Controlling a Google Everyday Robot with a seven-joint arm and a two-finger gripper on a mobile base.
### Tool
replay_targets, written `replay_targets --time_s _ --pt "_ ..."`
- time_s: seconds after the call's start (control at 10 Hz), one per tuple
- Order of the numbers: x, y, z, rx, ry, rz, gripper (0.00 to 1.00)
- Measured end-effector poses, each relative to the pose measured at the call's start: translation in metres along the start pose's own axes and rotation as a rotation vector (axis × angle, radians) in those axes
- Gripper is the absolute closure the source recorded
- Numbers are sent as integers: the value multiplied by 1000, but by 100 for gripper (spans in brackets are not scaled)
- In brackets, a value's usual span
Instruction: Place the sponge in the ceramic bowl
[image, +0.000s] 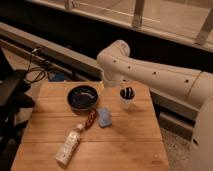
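The light-blue sponge (104, 117) lies flat near the middle of the wooden table (125, 147). The dark glossy ceramic bowl (83, 98) stands just behind it and to its left, with nothing in it. My white arm reaches in from the right and bends down at the table's back edge. Its gripper (105, 85) hangs there, above and just right of the bowl, well clear of the sponge. The gripper holds nothing and stands open.
A small white cup (127, 100) with dark things in it stands right of the bowl, close beside the arm. A reddish-brown elongated object (90, 119) lies against the sponge's left side. A pale bottle (69, 145) lies toward the front left. Cables and dark gear sit left of the table.
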Motion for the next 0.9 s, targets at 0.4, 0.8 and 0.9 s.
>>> replay_targets --time_s 0.4,0.8,0.9 --pt "14 4 15 22 22 40 20" --pt "18 11 39 35 49 71 20" --pt "17 14 45 33 53 85 20"
